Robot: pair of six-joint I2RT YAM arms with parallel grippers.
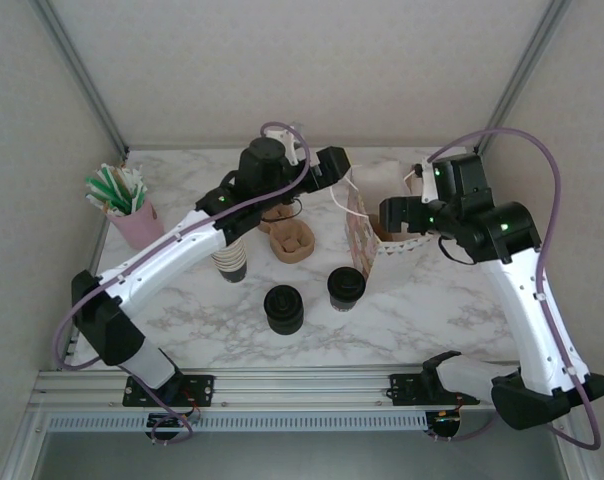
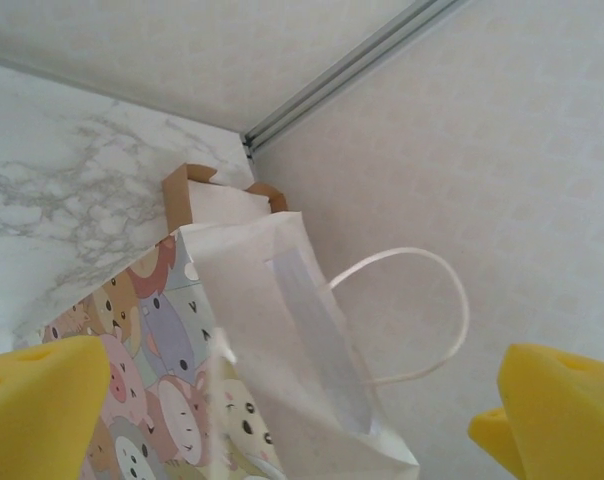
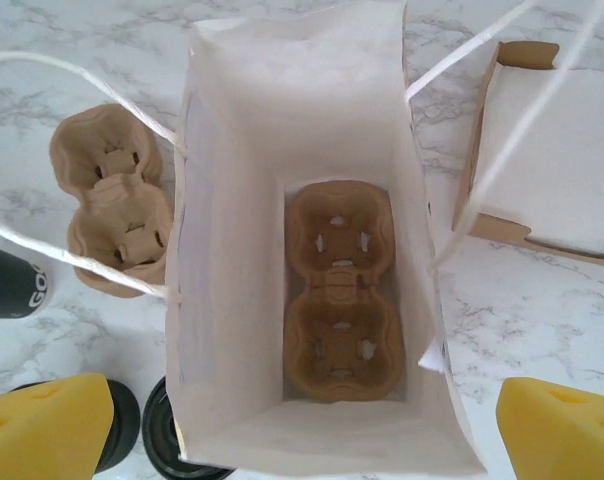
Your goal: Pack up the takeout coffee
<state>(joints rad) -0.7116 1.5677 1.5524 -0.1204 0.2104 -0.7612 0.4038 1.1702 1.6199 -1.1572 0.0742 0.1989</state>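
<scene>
Risk: white cartoon-print paper bag (image 3: 282, 110) unheld, left gripper (image 2: 302, 420) and right gripper (image 3: 302, 430) jaws wide (flimsy walls!); lowering black-lidded takeout coffee (image 1: 346, 288) in could topple it.

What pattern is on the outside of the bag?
Bag: pastel cartoon animal faces; left wrist view.

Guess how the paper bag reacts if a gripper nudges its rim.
Probably floppy: the paper bag has thin walls, bowed at the mouth. Likely light, holding just a cardboard cup carrier, so it may slide or tip rather than resist. Its string handles could snag.
</scene>
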